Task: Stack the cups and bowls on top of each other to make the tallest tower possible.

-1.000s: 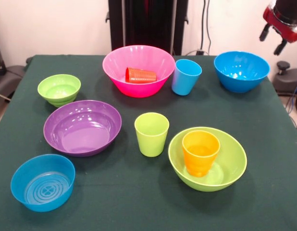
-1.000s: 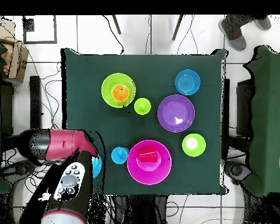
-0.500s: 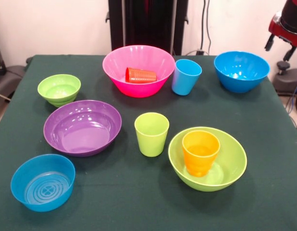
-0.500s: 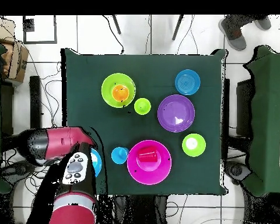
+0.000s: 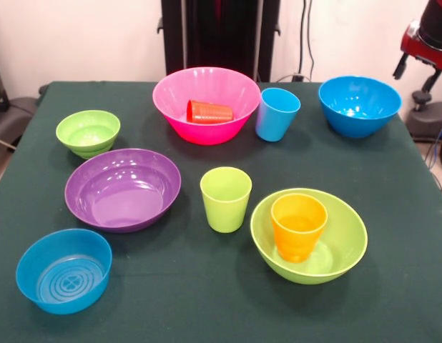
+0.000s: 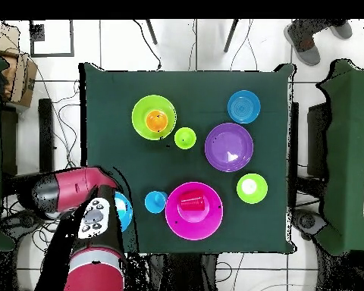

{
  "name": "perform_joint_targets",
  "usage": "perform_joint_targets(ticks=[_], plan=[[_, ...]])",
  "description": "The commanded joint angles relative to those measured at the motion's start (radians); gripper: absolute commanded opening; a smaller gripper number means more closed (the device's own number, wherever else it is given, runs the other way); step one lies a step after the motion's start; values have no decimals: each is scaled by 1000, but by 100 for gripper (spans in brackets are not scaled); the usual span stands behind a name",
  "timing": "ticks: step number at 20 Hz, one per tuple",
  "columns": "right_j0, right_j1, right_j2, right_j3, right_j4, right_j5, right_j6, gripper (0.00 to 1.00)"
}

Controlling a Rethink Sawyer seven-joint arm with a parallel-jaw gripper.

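Arm (image 5: 428,36) has been swung nearer the big blue bowl (image 5: 359,105) at 1 o'clock, prob. next pick; pincer is wide open.

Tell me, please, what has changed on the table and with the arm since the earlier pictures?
Only the arm moved: in the overhead view it swung over the table's corner, now covering less of the large blue bowl. In the front view the gripper shifted right. Nothing was grasped or released; all cups and bowls stayed put.
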Motion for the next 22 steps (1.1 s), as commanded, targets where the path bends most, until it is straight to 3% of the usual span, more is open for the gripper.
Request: perform_joint_targets(ticks=[1,3,5,22], plan=[[6,-16,25,92,-106,-171,-22,100],[37,-27,-34,100,-94,-158,72,100],[50,-32,-66,105,-95,-135,96,100],[112,1,-175,93,-72,-156,94,100]])
